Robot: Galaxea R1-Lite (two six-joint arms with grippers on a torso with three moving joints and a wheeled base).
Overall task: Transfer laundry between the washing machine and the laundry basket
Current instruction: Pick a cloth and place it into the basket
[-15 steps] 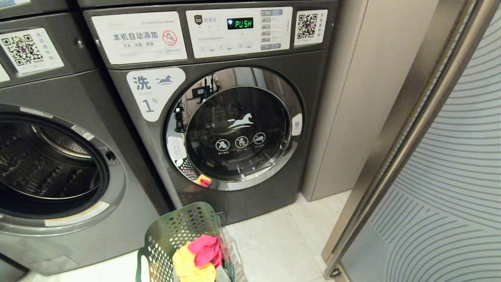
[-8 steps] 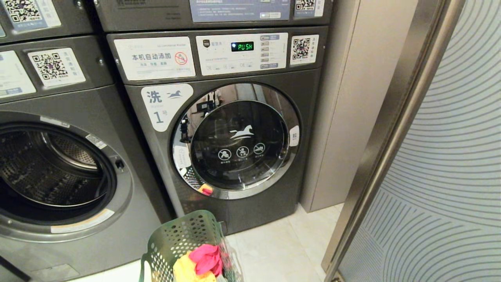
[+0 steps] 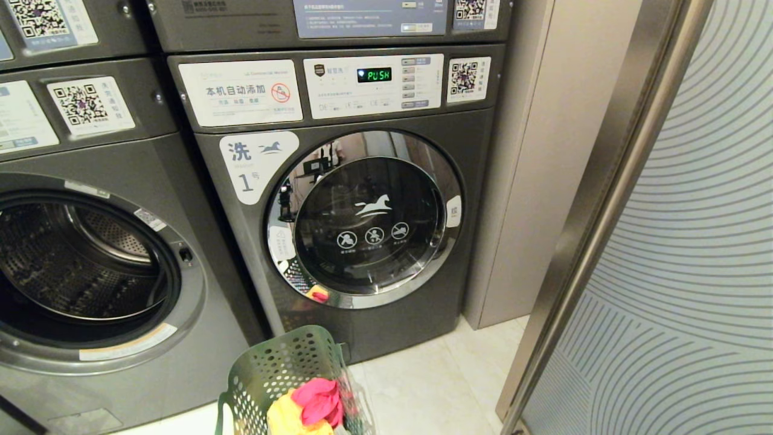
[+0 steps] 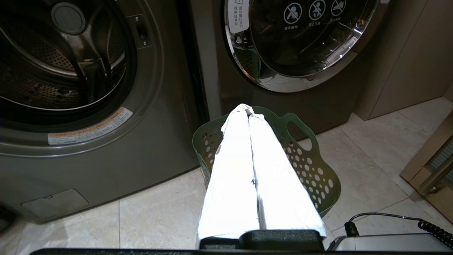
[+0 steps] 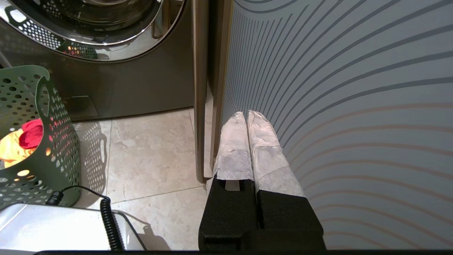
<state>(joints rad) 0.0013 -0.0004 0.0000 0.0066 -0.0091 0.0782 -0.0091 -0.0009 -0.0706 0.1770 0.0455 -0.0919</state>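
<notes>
The washing machine at the left stands with its round opening bare, and no garment shows in the visible part of its drum. No number label of its own is in view. The dark green laundry basket sits on the floor in front. In it lies laundry, a pink-red piece on a yellow one. My left gripper hangs shut and empty over the basket, hiding its inside. The right gripper is shut and empty beside the patterned door. Neither arm shows in the head view.
The like machine marked 1 stands in the middle with its chrome-rimmed door closed. A beige panel is to its right, then a metal-framed patterned sliding door. My base with a coiled cable is just behind the basket, and pale floor tiles lie between.
The whole head view has shifted: the machines and basket sit lower and look a little smaller, so the camera has moved. The things themselves have not moved.
</notes>
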